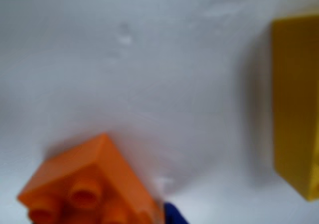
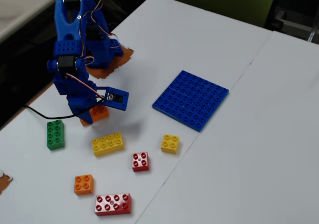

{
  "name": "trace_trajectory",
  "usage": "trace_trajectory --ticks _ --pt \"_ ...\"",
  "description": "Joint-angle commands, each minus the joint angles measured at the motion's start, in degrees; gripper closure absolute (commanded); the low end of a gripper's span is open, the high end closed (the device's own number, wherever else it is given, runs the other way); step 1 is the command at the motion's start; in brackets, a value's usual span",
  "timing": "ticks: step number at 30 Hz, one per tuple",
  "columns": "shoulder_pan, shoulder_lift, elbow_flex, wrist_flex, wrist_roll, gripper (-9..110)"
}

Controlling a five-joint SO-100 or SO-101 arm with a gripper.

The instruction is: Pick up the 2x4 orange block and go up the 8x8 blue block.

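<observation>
The 2x4 orange block [image 2: 99, 112] sits between the jaws of my blue gripper [image 2: 93, 115] at the left of the table in the fixed view, mostly hidden by the arm. In the wrist view the orange block [image 1: 92, 184] fills the lower left, studs facing the camera, with a blue fingertip [image 1: 174, 215] against its right side and a shadow on the table behind it. The gripper is closing on it. The 8x8 blue block [image 2: 191, 99] lies flat at the table's middle, well to the right of the gripper.
A yellow 2x4 brick [image 2: 107, 144] lies just in front of the gripper and shows at the wrist view's right edge [image 1: 296, 104]. Around it lie a green brick [image 2: 55, 134], yellow 2x2 [image 2: 170, 143], red 2x2 [image 2: 140, 161], orange 2x2 [image 2: 83, 184] and red 2x4 [image 2: 113, 204].
</observation>
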Motion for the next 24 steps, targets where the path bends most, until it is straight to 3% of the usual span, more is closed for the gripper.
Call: trace_trajectory --ticks 1,24 --pt "0.53 0.26 -0.26 -0.70 -61.96 81" --pt "-0.44 0.26 -0.26 -2.11 -59.85 84"
